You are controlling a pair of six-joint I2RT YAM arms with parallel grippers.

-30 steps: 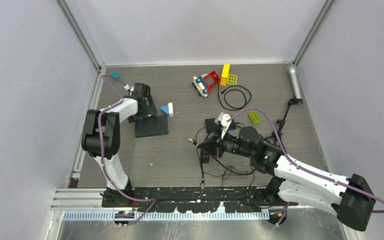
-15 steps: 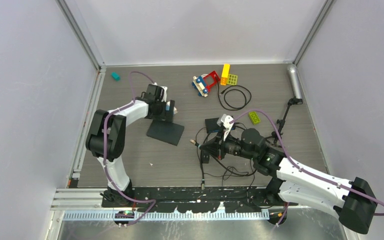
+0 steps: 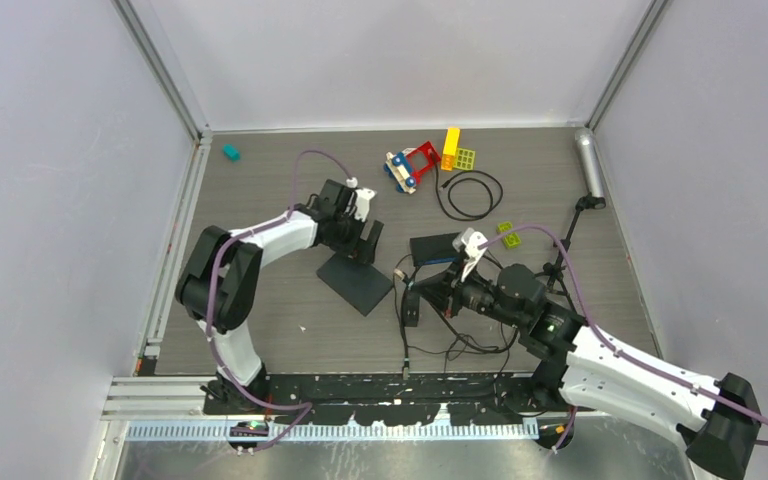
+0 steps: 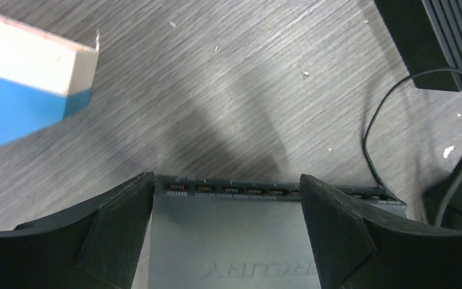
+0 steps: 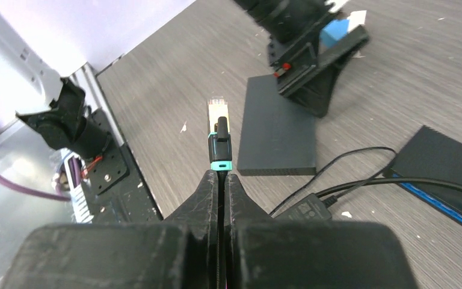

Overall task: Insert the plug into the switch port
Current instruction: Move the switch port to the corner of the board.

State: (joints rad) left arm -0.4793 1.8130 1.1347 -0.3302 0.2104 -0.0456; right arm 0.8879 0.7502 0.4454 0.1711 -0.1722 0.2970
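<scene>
My right gripper (image 5: 219, 174) is clamped on the plug (image 5: 219, 129), tip aimed left at the switch (image 5: 277, 120) just ahead - left gripper (image 4: 225, 180) is wide open over one end of it, not gripping.

Overhead plus wrist close-ups (switch (image 3: 358, 282) shared)

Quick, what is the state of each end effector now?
Left end effector: wide over the switch; not gripping it.
Right end effector: closed on the plug.

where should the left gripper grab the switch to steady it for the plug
By the front and back edges at one end, from above. The switch is a low flat box lying on the table, so that grip leaves the rest of the port row open.
</scene>
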